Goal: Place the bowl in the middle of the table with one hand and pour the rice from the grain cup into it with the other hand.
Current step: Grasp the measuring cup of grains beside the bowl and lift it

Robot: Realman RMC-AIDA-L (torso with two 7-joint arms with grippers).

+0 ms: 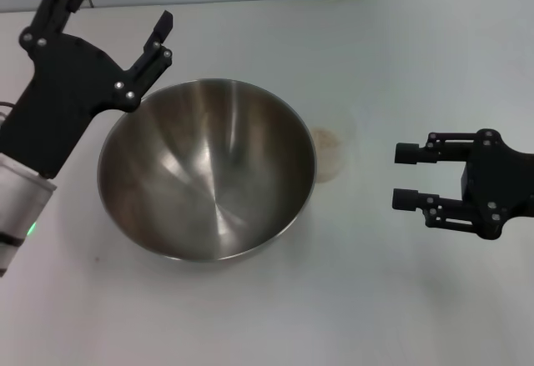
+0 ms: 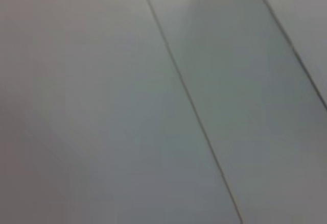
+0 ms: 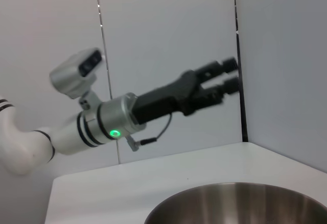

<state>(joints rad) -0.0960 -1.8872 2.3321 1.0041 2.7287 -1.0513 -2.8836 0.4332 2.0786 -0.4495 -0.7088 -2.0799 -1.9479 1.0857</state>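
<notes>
Standing upright beside the bowl (image 1: 209, 170), mouth upward, the grain cup (image 1: 334, 153), both hands (image 1: 113, 37) (image 1: 406, 176) spread open.

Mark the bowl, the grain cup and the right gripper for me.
the bowl (image 1: 209, 174): head view, on its shiny inner wall.
the grain cup (image 1: 334, 153): head view, on its clear side wall.
the right gripper (image 1: 407, 176): head view, midway between its open fingertips.

wall panels (image 3: 168, 40) | grey, flat | dark vertical seams (image 3: 238, 60) between panels
</notes>
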